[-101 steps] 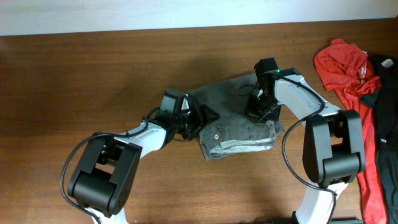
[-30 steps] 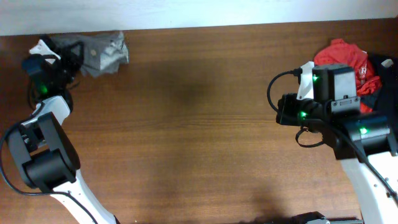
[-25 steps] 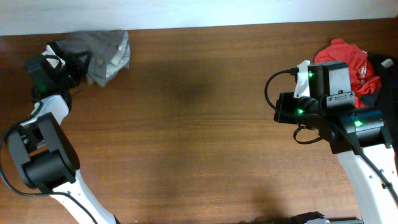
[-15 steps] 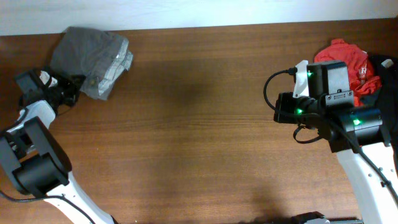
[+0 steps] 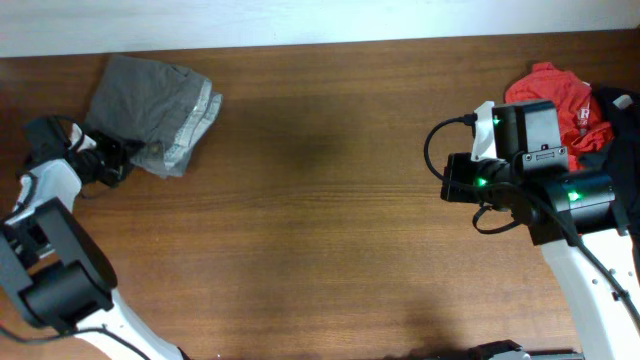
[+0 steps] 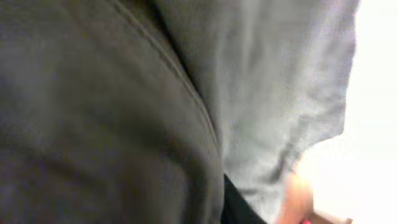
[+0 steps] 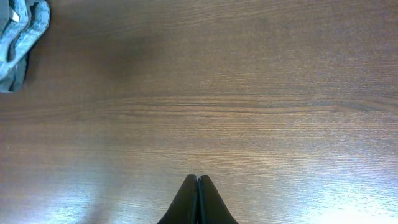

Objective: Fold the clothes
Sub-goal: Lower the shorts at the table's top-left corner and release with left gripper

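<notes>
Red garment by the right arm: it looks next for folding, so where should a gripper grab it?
Probably pinch the exposed upper-left lobe of the red garment, coming from its left. That edge lies free; the rest is hidden under the right arm or beside a dark garment. The right gripper, now shut, must open first.

Overhead: straight down on table point(image 5: 320, 200). Left wrist: close against shorts point(image 6: 124, 112), 10 o'clock. Right wrist: from 3 o'clock, down on table; shorts shared.
</notes>
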Robot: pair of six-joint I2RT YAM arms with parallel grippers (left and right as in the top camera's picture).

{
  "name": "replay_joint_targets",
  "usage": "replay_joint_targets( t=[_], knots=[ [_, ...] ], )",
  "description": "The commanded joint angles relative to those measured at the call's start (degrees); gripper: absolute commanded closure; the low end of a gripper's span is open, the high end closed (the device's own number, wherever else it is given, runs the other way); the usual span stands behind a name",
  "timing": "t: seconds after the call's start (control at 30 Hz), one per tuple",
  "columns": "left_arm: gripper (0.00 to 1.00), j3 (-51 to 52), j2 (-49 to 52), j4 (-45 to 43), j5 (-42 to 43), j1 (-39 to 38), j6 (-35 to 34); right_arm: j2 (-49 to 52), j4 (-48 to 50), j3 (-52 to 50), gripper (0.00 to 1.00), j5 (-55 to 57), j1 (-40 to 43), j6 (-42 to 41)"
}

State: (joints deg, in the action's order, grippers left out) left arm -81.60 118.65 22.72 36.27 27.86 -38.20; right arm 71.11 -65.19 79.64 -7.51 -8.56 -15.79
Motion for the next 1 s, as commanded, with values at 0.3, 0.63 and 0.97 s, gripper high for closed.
replay_joint_targets(
  t=[0.3, 0.63, 0.97],
  knots=[
    [0.02, -0.2, -19.0, 6.6, -0.3, 1.8, 5.4, 0.0, -0.4, 0.1, 0.96, 0.5, 0.0, 2.1],
    [0.98, -0.2, -19.6, 3.3, -13.5, -6.7, 48.6, 0.0, -0.4, 0.1, 0.96, 0.5, 0.0, 2.1],
    [1.00, -0.2, -2.8, -20.0, -39.1, -14.6, 55.8, 0.0, -1.5, 0.1, 0.95, -1.9, 0.0, 1.8]
  ],
)
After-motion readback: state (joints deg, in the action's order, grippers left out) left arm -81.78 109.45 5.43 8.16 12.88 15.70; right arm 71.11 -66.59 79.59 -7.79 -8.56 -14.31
